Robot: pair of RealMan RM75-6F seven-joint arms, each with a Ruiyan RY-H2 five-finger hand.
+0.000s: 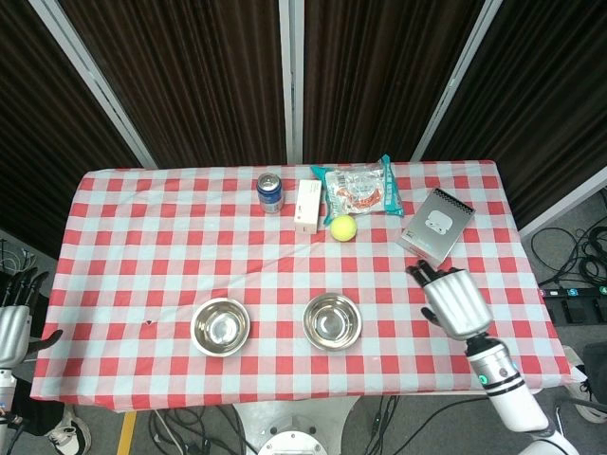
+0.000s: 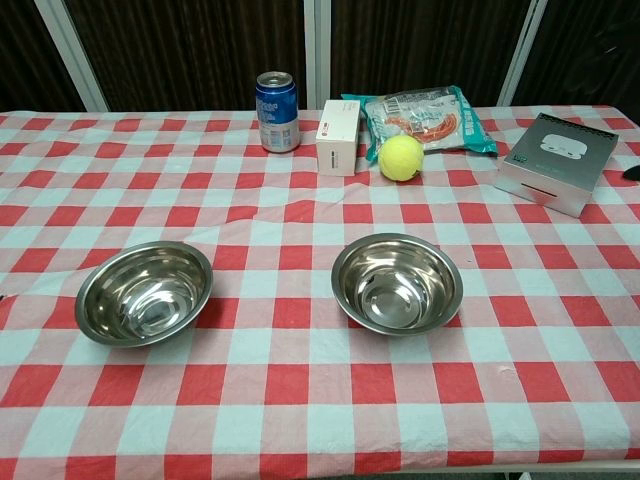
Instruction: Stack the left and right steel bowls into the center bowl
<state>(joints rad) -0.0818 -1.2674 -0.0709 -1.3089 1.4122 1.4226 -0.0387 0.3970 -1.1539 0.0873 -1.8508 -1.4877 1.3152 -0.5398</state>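
A steel bowl (image 1: 220, 327) (image 2: 145, 292) stands alone on the checked cloth, left of centre near the front edge. The centre bowl (image 1: 332, 321) (image 2: 397, 282) stands upright with a second bowl nested in it, and their rims nearly coincide. My right hand (image 1: 450, 299) hovers to the right of it, well apart, fingers spread and holding nothing. In the chest view only a dark tip shows at the right edge. My left hand (image 1: 11, 327) hangs off the table's left side, fingers apart and empty.
Along the back stand a blue can (image 2: 277, 97), a white box (image 2: 339, 137), a tennis ball (image 2: 400, 157), a snack packet (image 2: 430, 112) and a silver box (image 2: 556, 163) at the right. The table's front edge runs close in front of both bowls.
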